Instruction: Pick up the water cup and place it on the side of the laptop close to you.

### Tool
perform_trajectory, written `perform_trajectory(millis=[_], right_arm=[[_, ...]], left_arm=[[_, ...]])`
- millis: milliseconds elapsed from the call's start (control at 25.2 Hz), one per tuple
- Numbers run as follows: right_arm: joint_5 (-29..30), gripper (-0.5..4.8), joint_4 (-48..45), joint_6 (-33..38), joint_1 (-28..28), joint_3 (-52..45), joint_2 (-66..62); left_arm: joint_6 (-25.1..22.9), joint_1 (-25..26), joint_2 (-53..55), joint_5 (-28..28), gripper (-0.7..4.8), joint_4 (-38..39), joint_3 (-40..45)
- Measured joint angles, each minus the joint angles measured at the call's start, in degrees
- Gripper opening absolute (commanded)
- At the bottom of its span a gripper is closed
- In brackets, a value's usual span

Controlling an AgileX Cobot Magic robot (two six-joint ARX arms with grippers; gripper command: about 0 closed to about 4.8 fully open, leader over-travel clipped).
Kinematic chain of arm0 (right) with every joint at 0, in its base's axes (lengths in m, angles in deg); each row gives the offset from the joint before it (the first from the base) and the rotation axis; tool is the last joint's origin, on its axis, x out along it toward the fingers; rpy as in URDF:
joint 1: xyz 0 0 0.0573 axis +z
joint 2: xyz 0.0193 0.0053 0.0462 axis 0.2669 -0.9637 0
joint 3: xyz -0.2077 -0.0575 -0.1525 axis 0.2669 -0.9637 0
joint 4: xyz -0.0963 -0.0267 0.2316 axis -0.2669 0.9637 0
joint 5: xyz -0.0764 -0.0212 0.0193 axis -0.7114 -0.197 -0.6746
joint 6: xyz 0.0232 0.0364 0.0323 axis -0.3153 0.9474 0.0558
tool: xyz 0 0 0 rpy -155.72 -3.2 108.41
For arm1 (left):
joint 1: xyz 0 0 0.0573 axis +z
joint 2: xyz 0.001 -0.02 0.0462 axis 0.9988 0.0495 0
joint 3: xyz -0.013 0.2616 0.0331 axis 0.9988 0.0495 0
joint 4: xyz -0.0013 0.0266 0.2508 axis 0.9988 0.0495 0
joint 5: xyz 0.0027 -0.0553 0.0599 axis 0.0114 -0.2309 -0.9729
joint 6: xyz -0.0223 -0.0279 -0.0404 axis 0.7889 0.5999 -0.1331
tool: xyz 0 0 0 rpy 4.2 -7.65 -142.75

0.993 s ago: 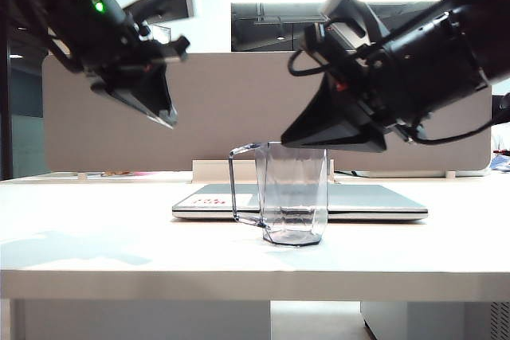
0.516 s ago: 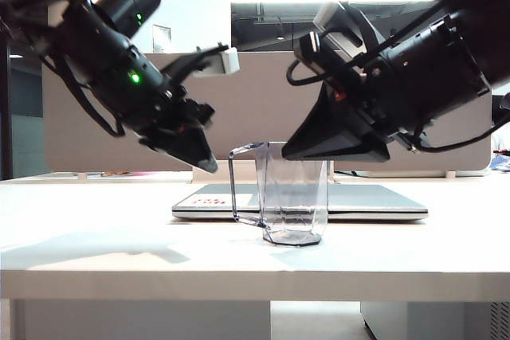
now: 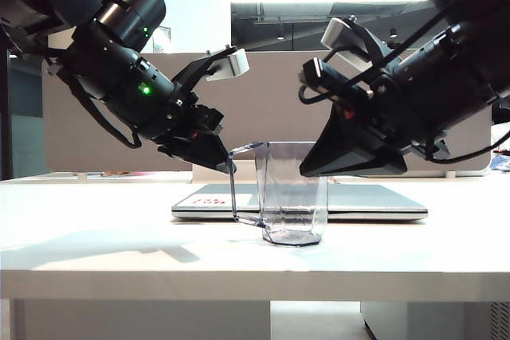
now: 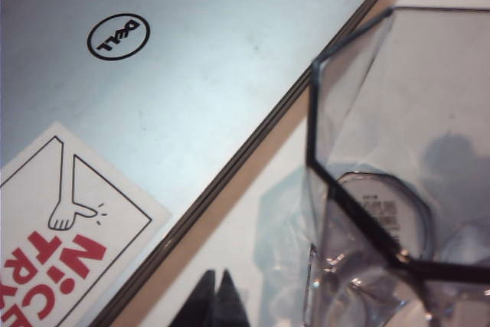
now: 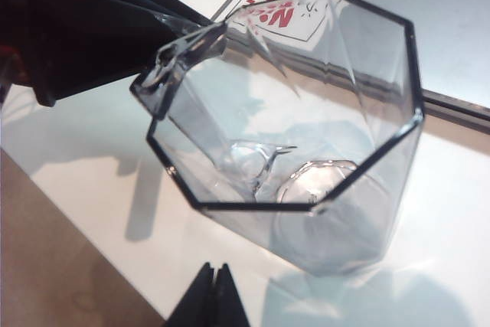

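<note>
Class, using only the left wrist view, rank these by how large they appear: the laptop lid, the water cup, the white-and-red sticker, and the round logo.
1. laptop lid
2. water cup, nearer the camera and cut off, so unsure
3. sticker, cut off
4. round logo

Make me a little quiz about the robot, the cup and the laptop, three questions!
1. True or false: the water cup stands upright on the white table.
2. Which side of the laptop is the cup on in the exterior view? A) behind it B) in front of it, nearer the camera C) on top of its lid
3. Fill in: the left gripper, its fingers shut, has its tip right by the cup's ____.

Bonus fact: the right gripper, also shut, hovers over the cup's other side and holds nothing.

Key: 1 true; 2 B; 3 handle
</note>
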Motion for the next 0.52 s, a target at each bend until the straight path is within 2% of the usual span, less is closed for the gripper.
perform_trajectory(millis=[119,318,516], right_arm=[[-1.33,-0.02,0.00,0.00,0.00,0.02,0.00],[-1.70,-0.02,-0.07,0.00,0.00,0.09,-1.42],[-2.12,-0.02,0.04,0.00,0.00,0.81,-3.04]], left_arm=[[0.00,0.00,0.00,2.23,-0.06,1.55,0.00],[0.00,0.00,0.00,2.47,-0.06,5.97,0.00],[0.00,0.00,0.00,3.63,-0.06,6.19,0.02]])
